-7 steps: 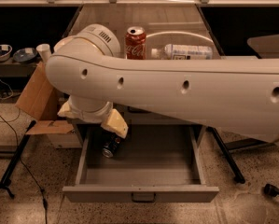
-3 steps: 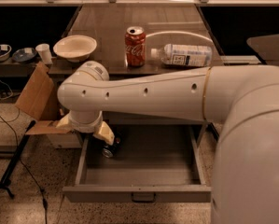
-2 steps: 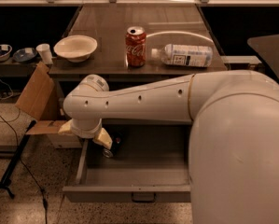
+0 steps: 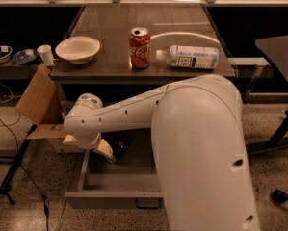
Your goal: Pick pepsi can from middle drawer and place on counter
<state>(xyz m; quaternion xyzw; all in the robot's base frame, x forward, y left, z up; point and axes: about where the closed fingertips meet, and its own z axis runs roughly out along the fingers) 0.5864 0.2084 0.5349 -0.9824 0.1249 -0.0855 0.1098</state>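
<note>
The middle drawer (image 4: 113, 198) stands pulled open below the counter (image 4: 110, 28). My arm reaches down from the right foreground toward the drawer's left back part. The gripper (image 4: 106, 151) is above the drawer's left side wall, right beside a small dark can, the pepsi can (image 4: 119, 147). Only part of the can shows past the gripper, at the drawer's back left. I cannot see if the gripper touches it.
On the counter stand a red Coca-Cola can (image 4: 139, 47), a white bowl (image 4: 77, 48) and a plastic bottle (image 4: 192, 57) lying on its side. A cardboard box (image 4: 36, 100) leans left of the cabinet. A dark table (image 4: 278, 47) is at right. My upper arm hides the drawer's right half.
The arm has swung nearer the camera and now fills the right foreground. The gripper is still at the drawer's back left beside the dark can, but much lower and a little to the side.
</note>
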